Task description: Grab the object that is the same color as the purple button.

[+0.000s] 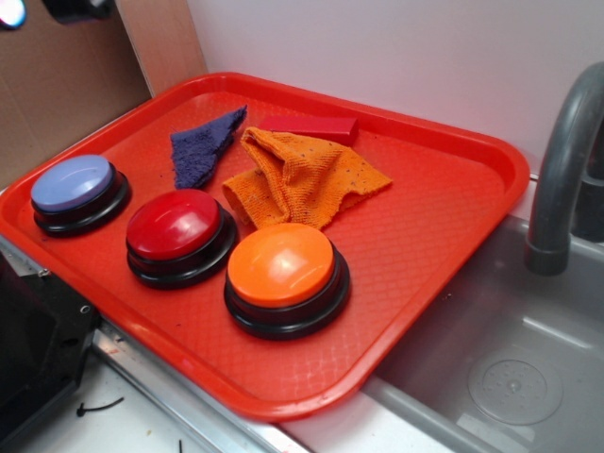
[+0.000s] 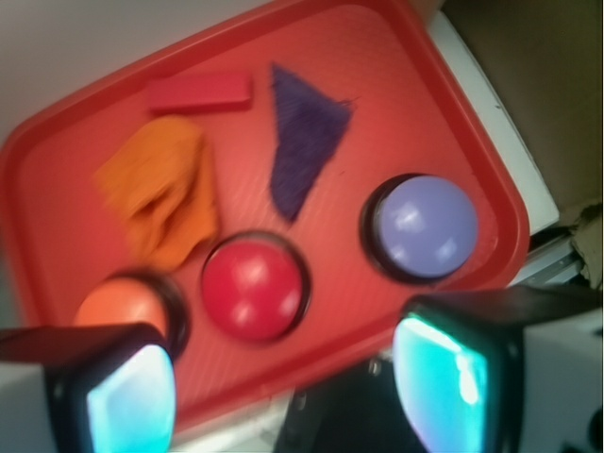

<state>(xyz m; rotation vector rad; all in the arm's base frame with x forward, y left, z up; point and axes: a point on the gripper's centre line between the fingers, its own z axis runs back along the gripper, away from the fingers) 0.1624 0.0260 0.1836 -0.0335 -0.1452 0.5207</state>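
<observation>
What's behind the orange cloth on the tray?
A red block lies just behind the orange cloth, near the tray's far rim. Anything under the cloth is hidden.

We see a toy kitchen: a grey plastic sink basin [image 1: 514, 368] and grey curved faucet [image 1: 564, 170] at the bench's right edge.

three dome buttons: purple button [image 1: 74, 183], red button [image 1: 174, 224], orange button [image 1: 280, 265], two knitted cloths: purple cloth [image 1: 203, 144], orange cloth [image 1: 307, 179], one red block [image 1: 310, 125], one red tray [image 1: 453, 231]
</observation>
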